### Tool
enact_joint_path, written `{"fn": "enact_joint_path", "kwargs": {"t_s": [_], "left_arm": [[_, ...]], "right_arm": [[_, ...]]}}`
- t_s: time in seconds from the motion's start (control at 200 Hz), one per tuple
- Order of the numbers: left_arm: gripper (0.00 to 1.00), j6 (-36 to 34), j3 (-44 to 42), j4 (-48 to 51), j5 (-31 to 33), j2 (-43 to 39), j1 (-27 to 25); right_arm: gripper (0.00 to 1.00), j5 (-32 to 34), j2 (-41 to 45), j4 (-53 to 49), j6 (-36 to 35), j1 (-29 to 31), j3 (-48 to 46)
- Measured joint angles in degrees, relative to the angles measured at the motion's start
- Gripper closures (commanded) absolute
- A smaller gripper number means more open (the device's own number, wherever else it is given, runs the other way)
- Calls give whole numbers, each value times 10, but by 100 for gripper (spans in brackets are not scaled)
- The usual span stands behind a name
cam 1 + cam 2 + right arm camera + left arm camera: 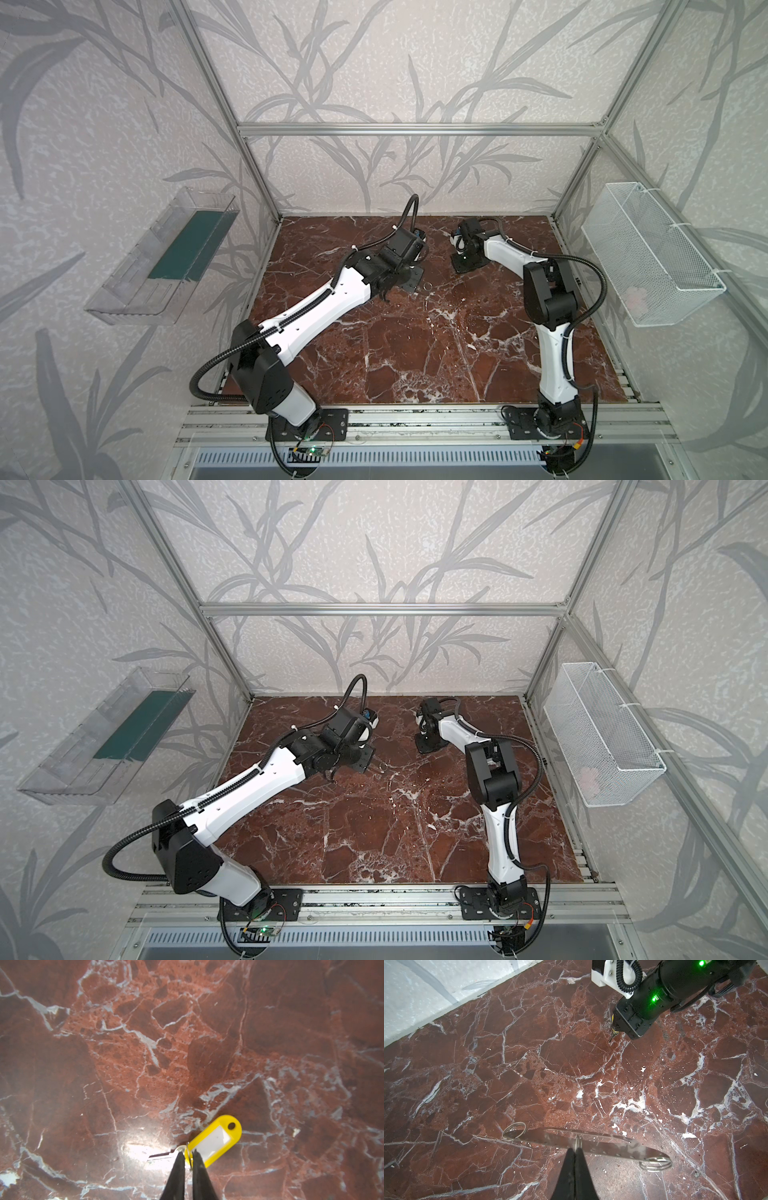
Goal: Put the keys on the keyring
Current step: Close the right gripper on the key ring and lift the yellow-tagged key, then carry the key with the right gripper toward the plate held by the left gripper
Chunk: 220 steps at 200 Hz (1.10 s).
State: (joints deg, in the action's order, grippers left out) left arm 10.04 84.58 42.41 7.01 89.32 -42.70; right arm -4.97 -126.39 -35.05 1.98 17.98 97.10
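1. Left gripper (pixel 576 1148): fingers pressed fully together, pinching the middle of the flat oval piece (pixel 616 1148), which spreads to both sides of the fingertips.
2. Right gripper (pixel 188 1157): fingers nearly closed, clamping the keyring (pixel 216 1140); its yellow tag juts beyond the fingertips.

You are looking at two arms (pixel 316 303), one flat oval piece (pixel 608 1148) with two wire rings (pixel 514 1130) plainly showing on its rim, one keyring (pixel 188 1151) with one yellow tag (pixel 216 1140), one clear tray (pixel 137 270) and one white wire basket (pixel 652 257), around one red marble table (pixel 415 353).
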Motion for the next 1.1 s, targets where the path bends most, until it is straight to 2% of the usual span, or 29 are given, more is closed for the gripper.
{"fn": "enact_joint_path", "kwargs": {"t_s": [0.205, 0.315, 0.5, 0.635, 0.785, 0.94, 1.1], "left_arm": [[100, 0, 0, 0, 0, 0, 0], [100, 0, 0, 0, 0, 0, -1], [100, 0, 0, 0, 0, 0, -1], [100, 0, 0, 0, 2, 0, -2], [100, -7, 0, 0, 5, 2, -8], [100, -16, 0, -3, 11, 12, -17], [100, -25, -1, -20, 18, 14, -22]], "right_arm": [[88, 0, -9, -4, 0, 0, 6], [100, -1, -11, -5, -2, 0, 8], [100, -2, 4, 19, -9, 0, -19], [100, -16, 81, 54, -21, 4, -118], [100, -54, 217, 100, -36, 6, -209], [100, -133, 347, 185, -50, 10, -282], [100, -232, 429, 287, -60, 16, -382]]}}
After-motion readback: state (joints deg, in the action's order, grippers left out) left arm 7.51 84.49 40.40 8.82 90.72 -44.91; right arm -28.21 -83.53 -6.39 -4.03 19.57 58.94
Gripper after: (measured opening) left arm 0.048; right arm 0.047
